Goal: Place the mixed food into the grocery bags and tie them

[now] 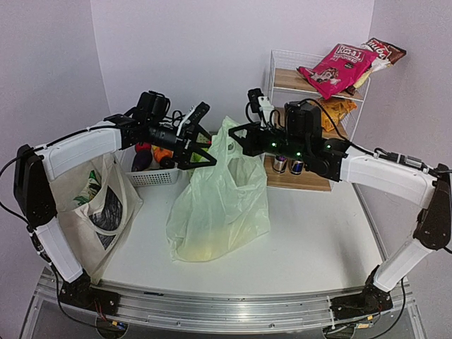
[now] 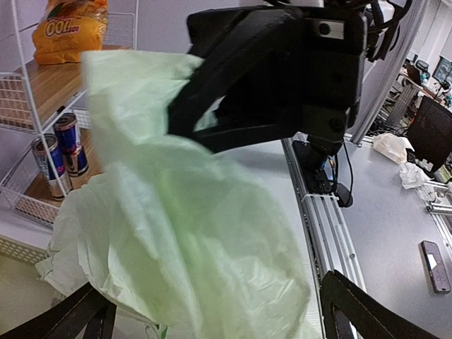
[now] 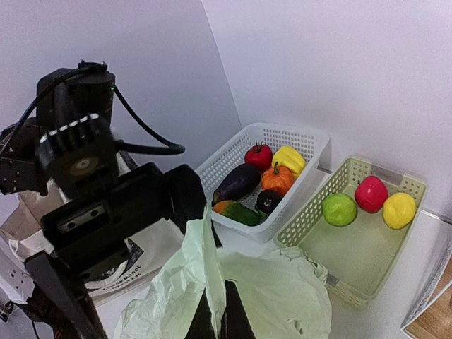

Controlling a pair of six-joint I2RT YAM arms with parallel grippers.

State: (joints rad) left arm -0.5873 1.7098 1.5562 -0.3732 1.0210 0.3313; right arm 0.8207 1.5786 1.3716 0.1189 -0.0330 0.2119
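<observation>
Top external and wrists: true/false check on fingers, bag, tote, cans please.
1. The left fingers stand wide open, not clamped on the green plastic bag. True.
2. The right fingers are open above the bag. False: they are shut on its handle.
3. Two drink cans stand on the wire rack's lower shelf. True.
4. The canvas tote sits beside the right arm. False: it slumps beside the left arm.

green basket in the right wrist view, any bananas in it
No, the green basket holds only three round pieces: a green fruit, a red fruit and a yellow fruit.
</observation>
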